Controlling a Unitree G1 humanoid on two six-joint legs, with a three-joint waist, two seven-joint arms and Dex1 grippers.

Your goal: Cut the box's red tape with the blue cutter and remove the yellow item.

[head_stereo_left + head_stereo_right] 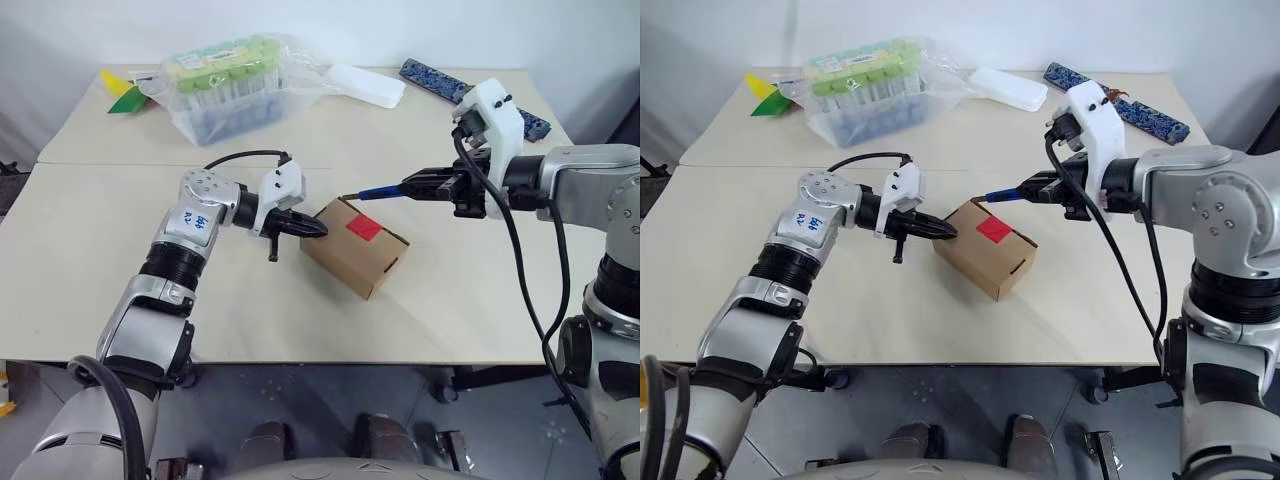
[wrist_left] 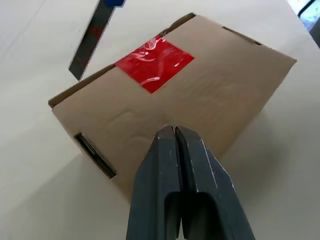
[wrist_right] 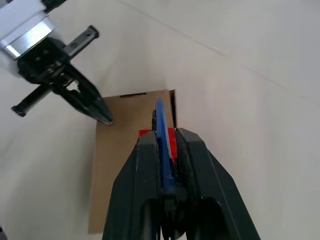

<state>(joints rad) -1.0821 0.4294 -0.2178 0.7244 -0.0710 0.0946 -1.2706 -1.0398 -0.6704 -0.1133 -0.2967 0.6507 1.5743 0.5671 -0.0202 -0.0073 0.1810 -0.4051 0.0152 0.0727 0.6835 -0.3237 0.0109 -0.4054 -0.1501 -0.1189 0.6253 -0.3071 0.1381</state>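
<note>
The cutting step is judged to be at hand: the box (image 1: 356, 245) sits at the centre of the frame on the table (image 1: 90, 280), its flaps shut and the red tape (image 1: 364, 227) unbroken across the top seam. The blue cutter (image 1: 382, 191) is pinched in the right gripper (image 1: 425, 185) at centre right, its dark tip held just above the box's upper rear edge. The left gripper (image 1: 312, 228), fingers pressed together and empty, is set against the box's left side, seemingly to brace it. Next, the blade is to be lowered onto the tape and drawn along the seam; the yellow item is presumed inside
</note>
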